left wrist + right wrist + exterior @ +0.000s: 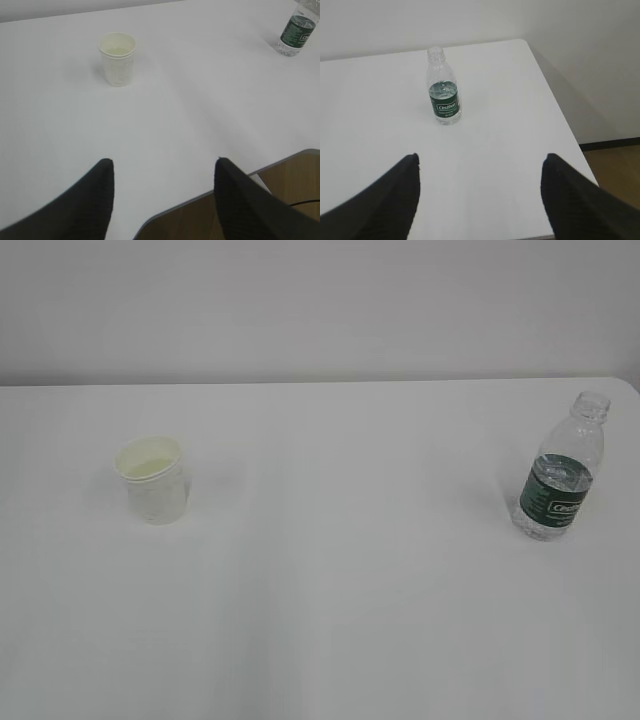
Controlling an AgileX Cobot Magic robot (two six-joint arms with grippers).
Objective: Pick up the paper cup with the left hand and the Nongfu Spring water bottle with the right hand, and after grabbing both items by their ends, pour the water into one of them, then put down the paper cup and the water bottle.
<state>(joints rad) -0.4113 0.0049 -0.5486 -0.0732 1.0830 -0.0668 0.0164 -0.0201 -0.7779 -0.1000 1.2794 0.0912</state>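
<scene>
The paper cup (152, 480) stands upright on the white table (350, 590), well to the left of the Nongfu Spring water bottle (560, 472), which stands upright too, capless, close to the table's right edge. The water (443, 91) shows as a clear level just above the bottle's green label. Neither arm appears in the exterior view; both are held back over the near edge of the table.

From the left wrist view, the left hand (162, 190) has its jaws spread apart and empty, and the paper cup (118, 58) lies ahead of it and a little to its left, well apart, with the bottle far off to the cup's right. From the right wrist view, the right hand (480, 187) is likewise spread wide and holds nothing; the bottle (442, 87) lies ahead and slightly to its left, well apart.

Each thing's long axis runs vertical, so a level approach with the jaws to either side of the body seems to suit both. The left hand is clearly the nearer one to the cup and the right hand to the bottle, so no crossing looks needed. The first grasp is not yet begun.
</scene>
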